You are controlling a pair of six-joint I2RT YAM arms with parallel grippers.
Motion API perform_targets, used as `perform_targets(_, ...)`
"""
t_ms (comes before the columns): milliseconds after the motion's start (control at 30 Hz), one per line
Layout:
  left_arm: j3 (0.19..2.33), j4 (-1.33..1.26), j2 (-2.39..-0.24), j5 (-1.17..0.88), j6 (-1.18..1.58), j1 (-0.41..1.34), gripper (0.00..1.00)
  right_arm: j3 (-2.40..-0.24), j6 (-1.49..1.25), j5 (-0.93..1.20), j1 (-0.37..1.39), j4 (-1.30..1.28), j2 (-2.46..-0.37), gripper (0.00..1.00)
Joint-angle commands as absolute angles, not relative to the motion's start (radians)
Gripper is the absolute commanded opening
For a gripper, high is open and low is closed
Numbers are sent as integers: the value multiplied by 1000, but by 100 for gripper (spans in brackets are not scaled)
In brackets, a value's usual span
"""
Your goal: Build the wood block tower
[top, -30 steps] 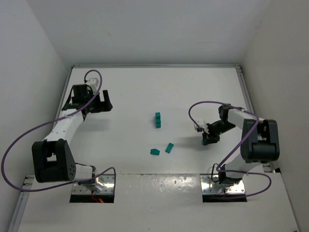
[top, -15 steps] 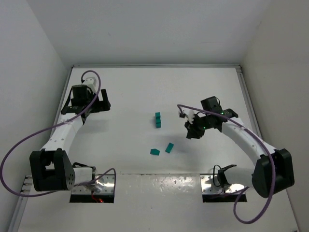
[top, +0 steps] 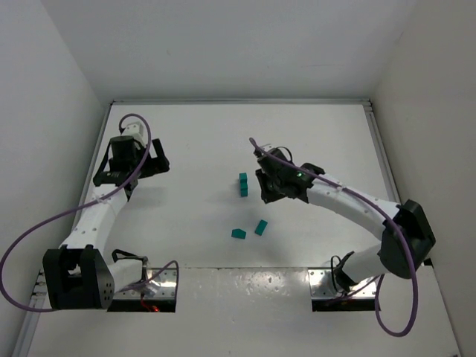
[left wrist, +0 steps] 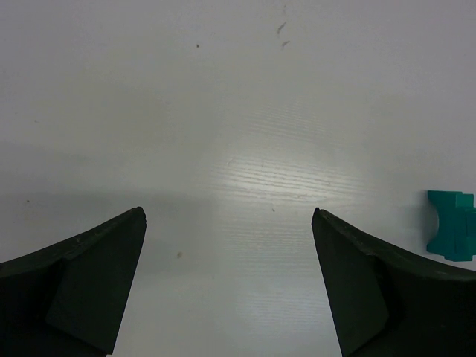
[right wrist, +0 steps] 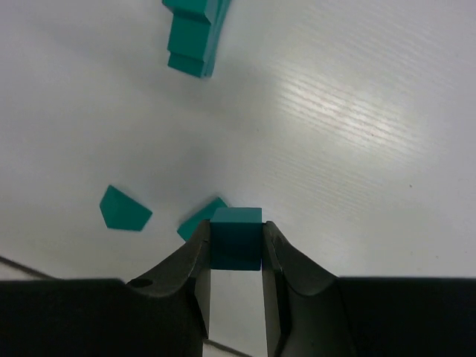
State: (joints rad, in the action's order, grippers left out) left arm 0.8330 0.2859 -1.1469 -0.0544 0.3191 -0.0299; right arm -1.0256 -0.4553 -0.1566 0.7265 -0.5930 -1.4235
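Observation:
The tower (top: 242,184) is a short stack of teal-green blocks at the table's middle. It also shows at the top of the right wrist view (right wrist: 195,33). Two loose wood blocks lie nearer the front, a wedge-like one (top: 238,233) (right wrist: 123,209) and another (top: 261,227) (right wrist: 195,220). My right gripper (top: 267,189) (right wrist: 236,232) is shut on a teal cube (right wrist: 236,239) and holds it above the table, just right of the tower. My left gripper (top: 134,168) (left wrist: 228,216) is open and empty over bare table at the far left.
White walls close in the table (top: 193,134) at the left, back and right. A teal stack (left wrist: 451,232) shows at the right edge of the left wrist view. Purple cables loop from both arms.
My right arm has swung left from the right side of the table to just beside the tower, with the cube in it. The left arm has shifted slightly.

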Motion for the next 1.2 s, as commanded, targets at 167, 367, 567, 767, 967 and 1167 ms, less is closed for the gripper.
perform_targets(167, 831, 282, -1106, -41, 345, -15, 100, -1130, -603, -359, 836, -397, -1540, 0)
perform_targets(367, 841, 291, -1097, -41, 324, -15, 100, -1190, -643, -374, 870, -419, -1606, 0)
perform_targets(567, 841, 291, -1097, -51, 324, -15, 100, -1236, -646, -322, 858, -423, -1669, 0)
perform_targets(767, 841, 291, -1106, -51, 314, -15, 100, -1273, -634, -311, 858, -413, -1723, 0)
perform_targets(967, 841, 291, -1115, -51, 314, -15, 100, -1295, -608, -305, 839, -420, -1755, 0)
perform_targets(1167, 850, 291, -1124, -69, 305, -15, 100, -1295, -600, -302, 810, -419, -1761, 0)
